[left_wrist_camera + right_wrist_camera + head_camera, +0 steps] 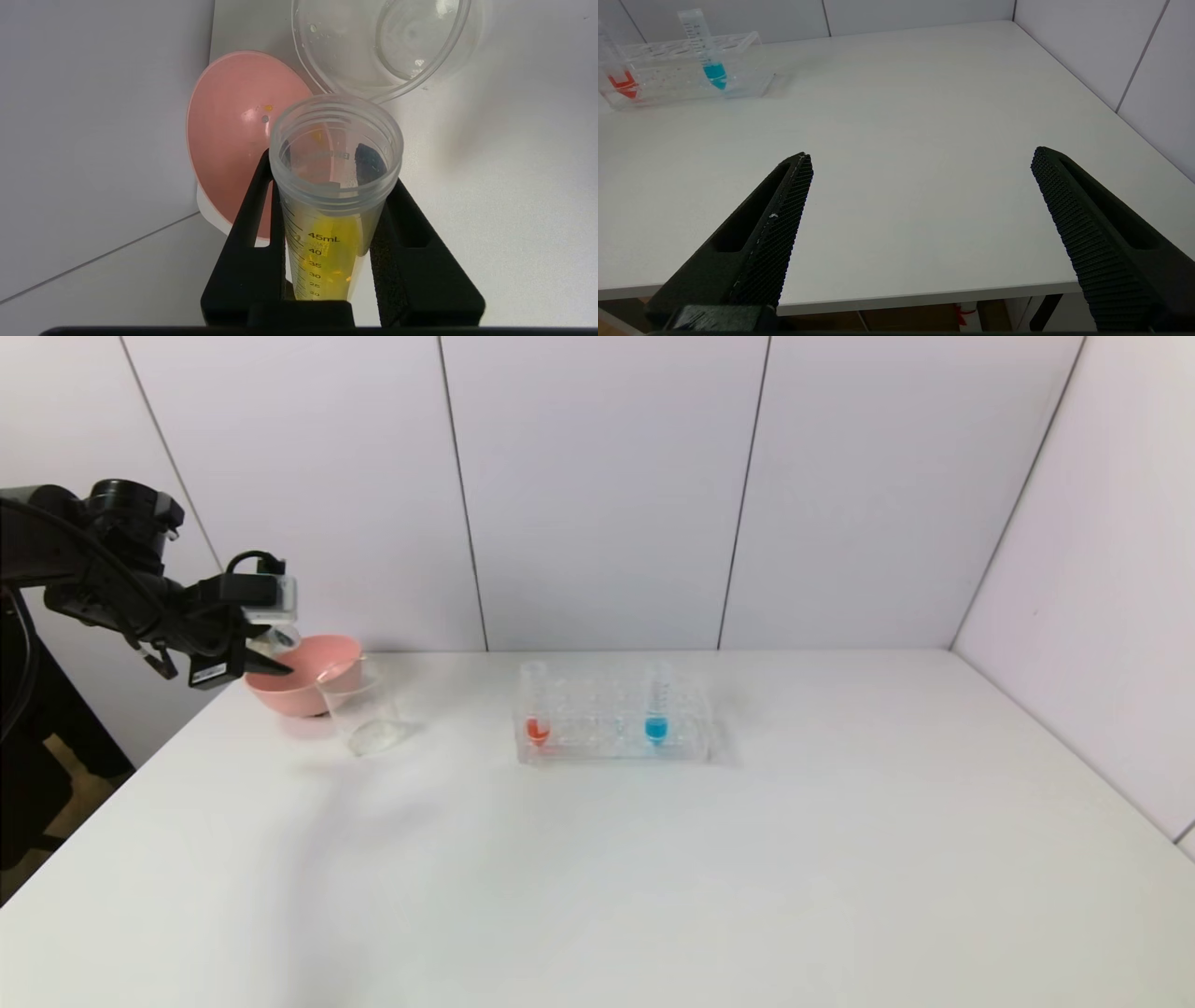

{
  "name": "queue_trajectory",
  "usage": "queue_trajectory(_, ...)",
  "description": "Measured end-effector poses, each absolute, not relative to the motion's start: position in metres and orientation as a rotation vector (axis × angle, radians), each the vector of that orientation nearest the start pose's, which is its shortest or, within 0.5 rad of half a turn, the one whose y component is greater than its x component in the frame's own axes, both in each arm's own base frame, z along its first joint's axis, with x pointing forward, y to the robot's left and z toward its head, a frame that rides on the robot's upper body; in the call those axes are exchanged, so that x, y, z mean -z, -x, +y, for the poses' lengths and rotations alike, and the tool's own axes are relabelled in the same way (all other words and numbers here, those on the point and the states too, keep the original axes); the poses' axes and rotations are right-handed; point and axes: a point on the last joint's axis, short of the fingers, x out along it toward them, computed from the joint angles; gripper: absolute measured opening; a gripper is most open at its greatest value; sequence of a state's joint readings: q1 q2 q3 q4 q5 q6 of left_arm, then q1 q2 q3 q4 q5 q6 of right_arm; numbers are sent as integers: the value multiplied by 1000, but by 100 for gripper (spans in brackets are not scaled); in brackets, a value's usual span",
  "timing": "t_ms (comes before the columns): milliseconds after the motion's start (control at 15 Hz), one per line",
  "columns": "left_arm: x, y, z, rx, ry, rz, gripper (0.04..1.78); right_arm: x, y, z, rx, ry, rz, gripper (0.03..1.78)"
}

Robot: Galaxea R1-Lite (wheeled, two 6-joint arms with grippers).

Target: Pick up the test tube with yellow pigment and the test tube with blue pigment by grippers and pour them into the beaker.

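Note:
My left gripper point(269, 663) is shut on the test tube with yellow pigment point(327, 242) and holds it tilted above the table's far left. In the left wrist view the tube's open mouth is close to the rim of the clear beaker point(383, 46), and yellow liquid lies along the tube's wall. The beaker point(361, 717) stands in front of the pink bowl point(303, 677). The test tube with blue pigment point(657, 709) stands upright in the clear rack point(611, 747); it also shows in the right wrist view point(707, 51). My right gripper point(920, 154) is open and empty over the table's front edge.
A red-liquid tube point(536, 709) stands at the rack's left end. The pink bowl point(229, 140) sits by the back wall, right behind the held tube. White wall panels close the back and the right side of the white table point(653, 877).

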State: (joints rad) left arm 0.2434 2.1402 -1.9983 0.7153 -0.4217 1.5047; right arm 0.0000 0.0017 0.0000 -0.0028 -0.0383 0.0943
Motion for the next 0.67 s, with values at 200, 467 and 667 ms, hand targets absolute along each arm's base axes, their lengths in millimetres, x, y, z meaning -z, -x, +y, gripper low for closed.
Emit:
queue_trajectory(200,-226,-403,84,707,-1152,523,52,-76,23,-1,38,-94,-3,171)
queue_trajectory(467,-227,-408,77,673,-1199,534,52,-76,23,-1,38,-94,-3,171)
queue_trajectory(667,-229,-412,73,645,-1240,514,52,-76,23,-1,38,-94,-3,171)
